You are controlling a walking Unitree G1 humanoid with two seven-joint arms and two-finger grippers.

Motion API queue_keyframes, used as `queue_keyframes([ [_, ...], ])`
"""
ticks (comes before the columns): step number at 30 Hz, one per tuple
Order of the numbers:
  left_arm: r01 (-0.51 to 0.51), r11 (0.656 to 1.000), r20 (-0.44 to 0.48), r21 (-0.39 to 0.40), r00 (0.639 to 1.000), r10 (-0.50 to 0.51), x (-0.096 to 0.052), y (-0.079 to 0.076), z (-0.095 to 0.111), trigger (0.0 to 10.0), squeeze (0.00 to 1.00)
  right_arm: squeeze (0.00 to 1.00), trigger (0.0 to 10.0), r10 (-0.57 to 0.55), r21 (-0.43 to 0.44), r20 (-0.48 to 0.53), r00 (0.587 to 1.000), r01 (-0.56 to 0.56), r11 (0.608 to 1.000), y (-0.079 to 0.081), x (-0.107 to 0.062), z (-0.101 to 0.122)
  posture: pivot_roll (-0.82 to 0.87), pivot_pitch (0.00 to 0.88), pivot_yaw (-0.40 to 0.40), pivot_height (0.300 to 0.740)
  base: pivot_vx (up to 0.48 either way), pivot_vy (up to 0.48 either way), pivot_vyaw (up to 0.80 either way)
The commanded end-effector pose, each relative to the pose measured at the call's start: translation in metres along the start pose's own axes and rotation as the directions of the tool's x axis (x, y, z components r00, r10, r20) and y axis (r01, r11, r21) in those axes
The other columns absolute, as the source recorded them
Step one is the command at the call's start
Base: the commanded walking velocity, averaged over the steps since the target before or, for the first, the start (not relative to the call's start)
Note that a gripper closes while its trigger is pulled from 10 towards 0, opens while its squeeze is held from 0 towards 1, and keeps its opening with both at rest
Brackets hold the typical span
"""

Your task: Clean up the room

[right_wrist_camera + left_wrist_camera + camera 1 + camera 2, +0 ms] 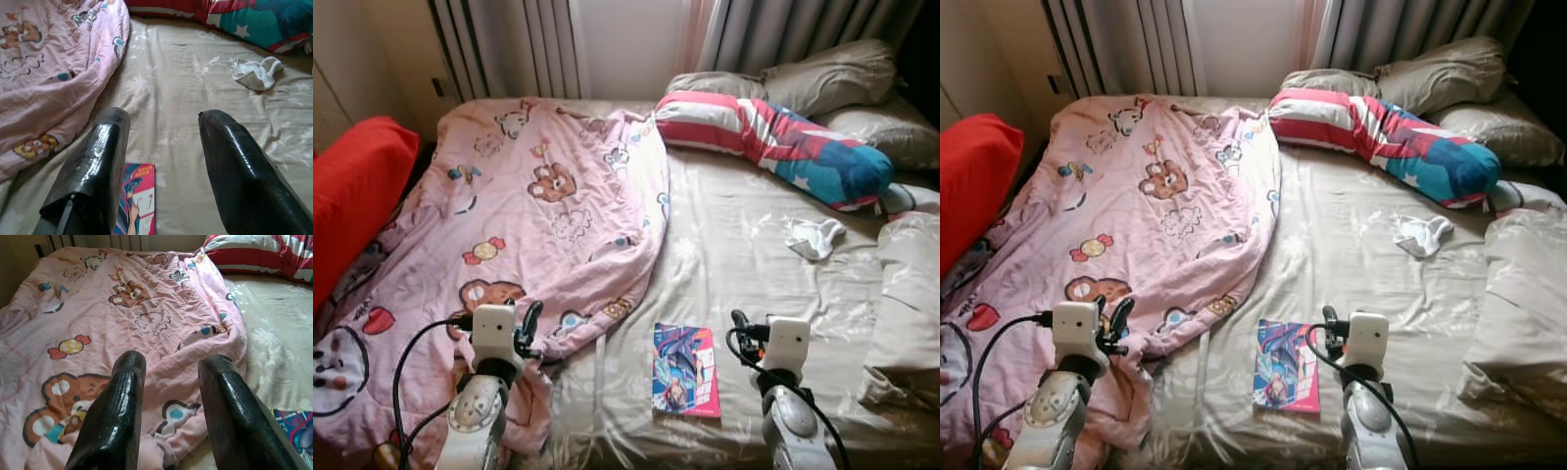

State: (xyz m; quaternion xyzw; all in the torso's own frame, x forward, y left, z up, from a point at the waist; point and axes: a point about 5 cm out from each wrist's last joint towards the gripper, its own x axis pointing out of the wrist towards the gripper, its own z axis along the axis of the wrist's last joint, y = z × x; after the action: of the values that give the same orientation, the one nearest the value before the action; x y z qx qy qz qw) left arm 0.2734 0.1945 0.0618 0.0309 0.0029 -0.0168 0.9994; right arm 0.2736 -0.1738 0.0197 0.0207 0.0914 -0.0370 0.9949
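A pink cartoon-print blanket (529,225) lies spread over the left half of the bed. A colourful book (685,370) rests on the beige sheet near the bed's front edge. A crumpled white sock (815,237) lies on the sheet toward the right. My left gripper (168,377) is open, hovering over the blanket's near edge. My right gripper (161,127) is open above the sheet, with the book (137,200) just below its left finger and the sock (257,73) farther ahead.
A striped red, white and blue bolster (773,137) and beige pillows (832,73) lie at the bed's head. A red cushion (352,196) stands at the left. Rumpled beige bedding (906,313) piles up at the right. Curtains hang behind.
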Motion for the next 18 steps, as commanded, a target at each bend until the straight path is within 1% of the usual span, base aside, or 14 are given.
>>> queue_keyframes([
  [1,0.012,1.000,-0.013,0.009,1.000,-0.012,-0.0042,-0.0017,-0.0021,10.0,0.00,0.00,10.0,-0.003,0.001,-0.028,1.000,0.003,1.000,0.0000,-0.0009,-0.0049,0.00,0.104,-0.039,0.640,0.000,0.000,0.00],
  [3,0.015,1.000,-0.013,0.010,1.000,-0.015,-0.0044,-0.0019,-0.0019,10.0,0.00,0.00,10.0,0.005,0.011,-0.013,1.000,-0.005,1.000,0.0021,-0.0003,-0.0030,0.00,0.104,-0.039,0.630,0.000,0.000,0.00],
  [7,0.016,1.000,-0.014,0.012,1.000,-0.016,-0.0051,-0.0013,-0.0017,10.0,0.00,0.00,10.0,0.016,0.019,0.007,1.000,-0.016,1.000,0.0048,-0.0001,-0.0007,0.01,0.109,-0.039,0.630,0.000,0.000,0.00],
  [18,0.023,1.000,-0.011,0.020,1.000,-0.023,-0.0054,-0.0037,0.0008,10.0,0.00,0.00,10.0,0.047,0.024,-0.024,0.999,-0.046,0.999,0.0089,0.0006,-0.0044,0.02,0.132,-0.033,0.630,0.000,0.000,0.00],
])
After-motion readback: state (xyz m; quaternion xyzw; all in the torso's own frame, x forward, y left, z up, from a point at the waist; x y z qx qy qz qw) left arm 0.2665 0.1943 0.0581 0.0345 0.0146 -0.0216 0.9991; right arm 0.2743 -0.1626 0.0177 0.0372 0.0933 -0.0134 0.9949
